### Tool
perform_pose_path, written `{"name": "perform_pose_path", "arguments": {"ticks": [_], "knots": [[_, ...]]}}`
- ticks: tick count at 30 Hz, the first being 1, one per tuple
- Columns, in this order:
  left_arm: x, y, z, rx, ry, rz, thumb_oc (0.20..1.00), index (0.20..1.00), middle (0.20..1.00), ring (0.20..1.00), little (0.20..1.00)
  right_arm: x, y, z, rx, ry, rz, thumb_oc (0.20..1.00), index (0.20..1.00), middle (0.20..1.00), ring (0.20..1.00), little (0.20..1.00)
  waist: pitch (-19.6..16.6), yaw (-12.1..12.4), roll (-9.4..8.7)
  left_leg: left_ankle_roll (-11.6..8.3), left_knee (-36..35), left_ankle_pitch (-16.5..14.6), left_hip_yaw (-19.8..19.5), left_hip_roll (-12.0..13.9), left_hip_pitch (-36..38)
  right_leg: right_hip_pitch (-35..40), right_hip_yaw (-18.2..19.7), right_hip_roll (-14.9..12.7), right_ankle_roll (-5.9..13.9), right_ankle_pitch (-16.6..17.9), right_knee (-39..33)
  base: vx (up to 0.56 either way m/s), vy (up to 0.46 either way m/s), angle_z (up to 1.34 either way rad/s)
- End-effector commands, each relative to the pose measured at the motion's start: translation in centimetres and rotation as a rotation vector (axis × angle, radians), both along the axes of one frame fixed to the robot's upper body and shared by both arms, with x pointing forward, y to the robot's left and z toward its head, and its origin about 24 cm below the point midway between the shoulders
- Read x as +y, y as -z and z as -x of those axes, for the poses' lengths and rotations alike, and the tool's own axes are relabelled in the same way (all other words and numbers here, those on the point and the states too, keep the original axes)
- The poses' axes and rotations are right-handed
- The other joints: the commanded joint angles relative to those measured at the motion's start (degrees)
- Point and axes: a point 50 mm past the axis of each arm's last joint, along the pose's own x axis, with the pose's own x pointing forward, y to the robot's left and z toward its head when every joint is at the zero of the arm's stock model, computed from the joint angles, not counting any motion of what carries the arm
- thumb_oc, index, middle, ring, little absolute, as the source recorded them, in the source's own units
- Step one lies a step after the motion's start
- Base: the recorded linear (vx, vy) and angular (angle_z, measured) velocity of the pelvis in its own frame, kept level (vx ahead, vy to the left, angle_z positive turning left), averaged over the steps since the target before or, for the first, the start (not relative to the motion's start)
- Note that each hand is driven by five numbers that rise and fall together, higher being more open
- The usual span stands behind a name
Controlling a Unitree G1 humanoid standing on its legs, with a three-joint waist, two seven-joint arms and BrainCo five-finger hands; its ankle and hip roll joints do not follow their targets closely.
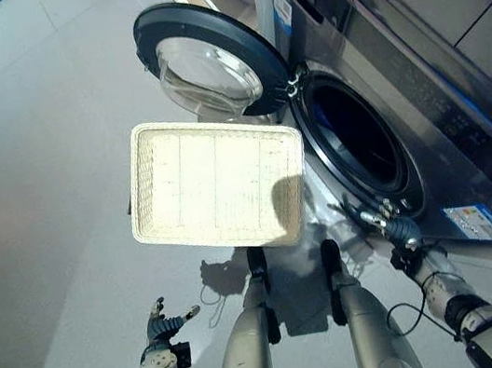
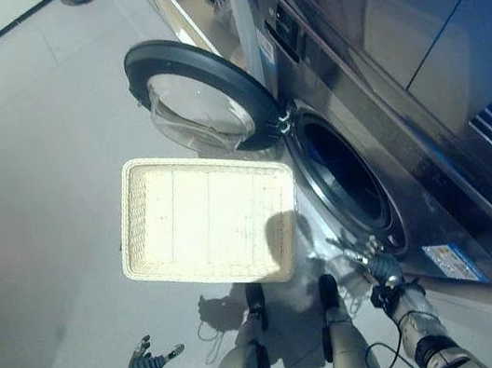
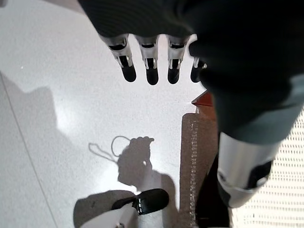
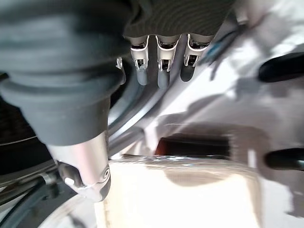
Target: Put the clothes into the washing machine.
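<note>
The left hand (image 1: 164,327) hangs low at the robot's left side, its silver arm coming in from the lower left. Its fingers (image 3: 151,66) are straight and slightly spread, the thumb held apart, and they hold nothing. The right hand (image 1: 395,230) is raised further forward on an extended right arm. Its fingers (image 4: 163,64) are relaxed and nearly straight, side by side, with the thumb set apart, and they grasp nothing.
</note>
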Motion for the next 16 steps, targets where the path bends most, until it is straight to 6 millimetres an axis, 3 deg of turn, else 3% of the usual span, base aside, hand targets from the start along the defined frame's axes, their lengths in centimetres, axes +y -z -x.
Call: {"name": "perform_pose_path", "arguments": {"ticks": [1,10,16], "knots": [[-0.2,1.1,1.6,0.049,0.053,0.057,1.0,1.0,1.0,1.0,1.0,0.2,2.0,2.3,0.097,-0.025,-0.01,1.0,1.0,1.0,1.0,1.0,-5.9,1.5,-3.39,-1.86,1.3,-4.8,0.5,-2.8,3.2,3.2,-0.8,-1.0,2.46,6.0,-7.6,0.07,-0.013,0.11],[-2.0,4.0,6.8,0.245,0.136,0.358,1.0,1.0,1.0,1.0,1.0,1.3,7.4,10.8,0.54,-0.257,0.128,1.0,1.0,1.0,1.0,1.0,-15.9,1.6,-5.9,-1.04,1.2,-7.5,0.0,-3.6,13.9,15.4,-1.9,0.0,1.7,4.4,-10.2,0.17,0.011,0.1],[-2.7,4.6,8.1,0.307,0.141,0.396,1.0,1.0,1.0,1.0,1.0,1.7,8.8,13.8,0.751,-0.399,0.234,1.0,1.0,1.0,1.0,1.0,-19.7,1.6,-6.1,-0.72,-0.7,-8.4,-0.3,-3.6,18.2,19.4,-1.5,0.8,1.59,3.9,-12.1,0.12,0.004,0.0]]}}
